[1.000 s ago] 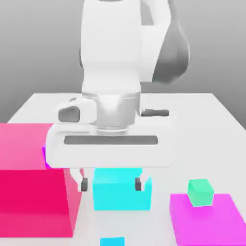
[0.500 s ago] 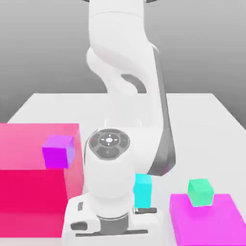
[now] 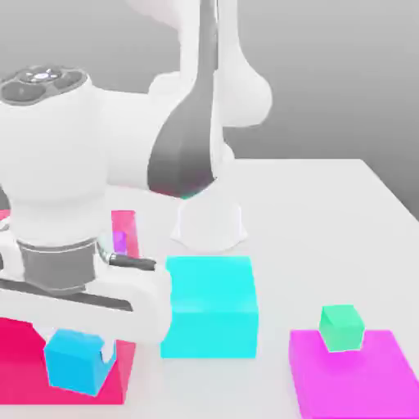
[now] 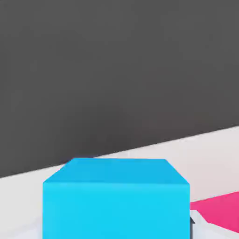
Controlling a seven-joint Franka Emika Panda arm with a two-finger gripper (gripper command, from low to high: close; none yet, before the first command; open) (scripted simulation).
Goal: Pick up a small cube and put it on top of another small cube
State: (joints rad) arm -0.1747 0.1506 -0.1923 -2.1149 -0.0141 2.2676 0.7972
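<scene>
White tabletop (image 3: 327, 204) spreads under a plain grey backdrop, with blocks scattered across it. Nearest the exterior camera, at that view's left, the gripper (image 3: 75, 360) hangs from the arm's wide white hand, clenched on the small sky-blue cube (image 3: 75, 370); a dark fingertip (image 3: 107, 353) presses the cube's side facing the exterior view's right. The cube is held off the table, in front of the big pink block (image 3: 57, 372), overlapping that block's front face in this view. From the hand view the same cube (image 4: 115, 200) sits close up between the jaws, its top face level, with a wedge of the pink block (image 4: 219, 210) beside it, pale table beyond, and the dark backdrop above.

At the exterior view's near right lies a flat magenta block (image 3: 356, 372), and a small green cube (image 3: 341, 327) rests on its far edge. Between the pink and magenta blocks, a little farther back, stands the large cyan block (image 3: 209, 307), well apart from the held cube. A sliver of a small purple cube (image 3: 120, 240) peeks out on the pink block's top, mostly hidden behind the arm's wrist. Farther back, the arm's white base (image 3: 209, 221) stands on the table, and its white and grey links rise and fold toward the exterior view's left.
</scene>
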